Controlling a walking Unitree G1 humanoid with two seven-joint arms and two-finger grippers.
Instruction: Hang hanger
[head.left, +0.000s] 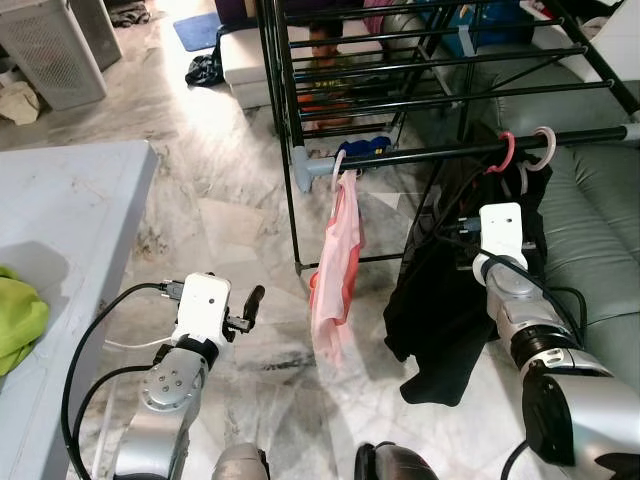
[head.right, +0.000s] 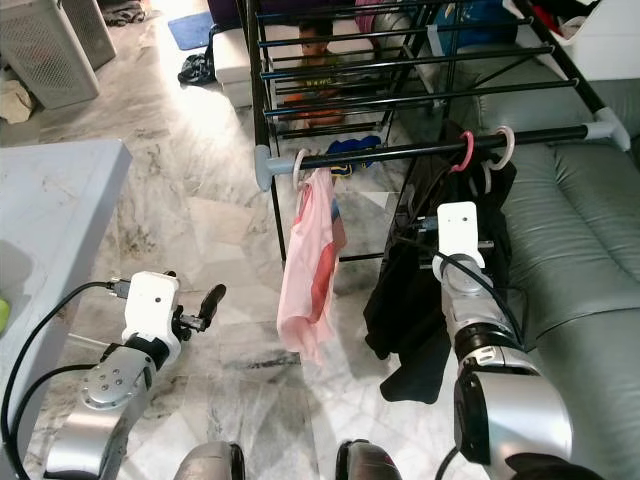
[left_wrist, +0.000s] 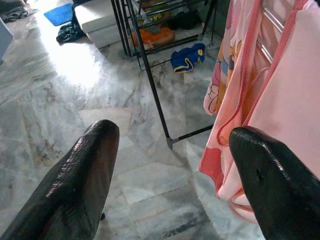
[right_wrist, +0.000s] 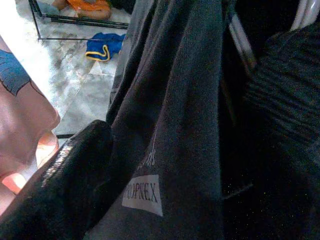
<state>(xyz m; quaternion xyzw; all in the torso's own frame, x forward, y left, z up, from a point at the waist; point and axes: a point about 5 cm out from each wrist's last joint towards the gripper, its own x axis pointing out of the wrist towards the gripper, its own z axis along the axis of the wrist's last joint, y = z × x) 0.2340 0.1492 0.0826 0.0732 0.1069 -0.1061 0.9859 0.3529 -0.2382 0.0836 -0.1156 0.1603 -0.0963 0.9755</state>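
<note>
A black drying rack's front rail (head.left: 430, 154) carries a pink garment (head.left: 335, 280) on a white hanger hook (head.left: 338, 163) near its left end. Further right on the rail sit a pink hanger hook (head.left: 507, 150) and a white hanger hook (head.left: 545, 148), with black clothes (head.left: 440, 320) hanging below them. My right gripper (head.left: 498, 206) is raised and pressed into the black cloth just under those two hooks; dark fabric (right_wrist: 180, 125) with a white label lies right before it. My left gripper (left_wrist: 173, 129) is open and holds nothing, well above the floor to the left of the pink garment.
A grey table (head.left: 60, 220) with a green cloth (head.left: 18, 320) stands at the left. A grey-green sofa (head.left: 590, 230) runs along the right, close under the rail. A white basket (head.left: 50, 50) is at the far left. A person (head.left: 325, 50) sits behind the rack.
</note>
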